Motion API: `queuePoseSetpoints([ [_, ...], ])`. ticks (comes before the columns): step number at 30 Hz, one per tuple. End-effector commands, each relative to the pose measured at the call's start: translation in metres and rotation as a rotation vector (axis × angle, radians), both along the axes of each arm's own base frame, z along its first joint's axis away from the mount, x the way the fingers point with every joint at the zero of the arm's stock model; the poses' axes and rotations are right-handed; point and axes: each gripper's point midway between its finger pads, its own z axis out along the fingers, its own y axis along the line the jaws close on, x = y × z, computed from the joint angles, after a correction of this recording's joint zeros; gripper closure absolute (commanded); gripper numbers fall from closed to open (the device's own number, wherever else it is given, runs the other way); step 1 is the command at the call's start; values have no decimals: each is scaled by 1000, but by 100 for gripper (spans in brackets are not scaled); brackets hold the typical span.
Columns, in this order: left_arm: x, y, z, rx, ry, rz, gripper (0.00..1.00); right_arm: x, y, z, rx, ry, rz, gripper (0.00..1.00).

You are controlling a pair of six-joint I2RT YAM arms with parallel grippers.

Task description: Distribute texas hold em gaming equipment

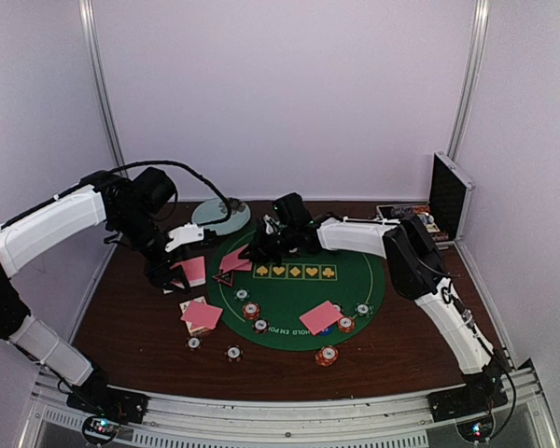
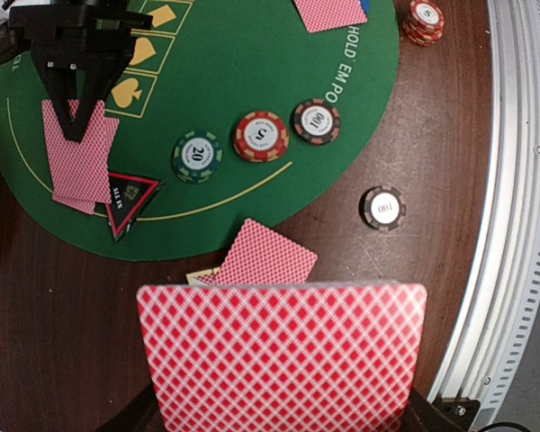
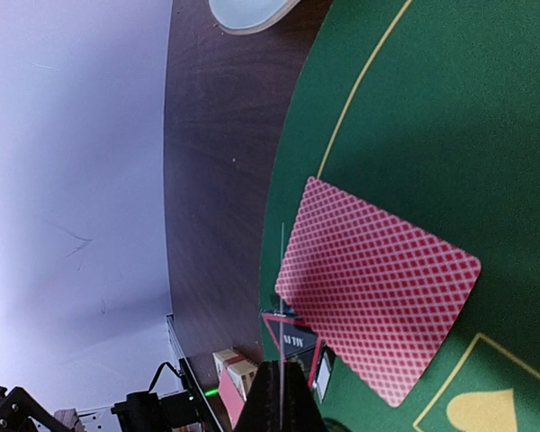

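One pink-backed card [image 2: 283, 360] is pinched in the left hand [image 1: 175, 269] near the table's [image 1: 131, 322] left edge; the right hand [image 2: 72, 130], closed, points at a dealt pair [image 2: 76, 166].

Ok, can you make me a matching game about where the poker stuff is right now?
Things:
1. chip marked 20
2. triangle marker
3. red-orange chips
4. closest pink card

Places:
A. held in the left fingers
B. on the bare wooden table, off the green mat
C. at the mat's edge, beside a card pile
D. on the mat, next to the red chip marked 5

Pairs: 1-D, 2-C, 3-B, 4-A.
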Motion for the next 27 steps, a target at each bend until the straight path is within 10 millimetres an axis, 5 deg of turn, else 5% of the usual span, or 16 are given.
queuePoseSetpoints([
  [1, 0, -1, 14, -34, -35, -11, 100, 16, 5, 1, -10, -45, -39, 100],
  [6, -1, -1, 14, -33, -35, -13, 100, 21, 10, -11, -3, -22, -56, 98],
  [13, -1, -2, 12, -32, -27, -13, 100, 17, 1, -13, -65, -30, -47, 69],
  [19, -1, -2, 14, -33, -25, -14, 100, 9, -17, 10, -146, -114, -23, 47],
  [27, -2, -2, 14, -36, -20, -11, 100, -1, -36, 36, -200, -169, 0, 35],
])
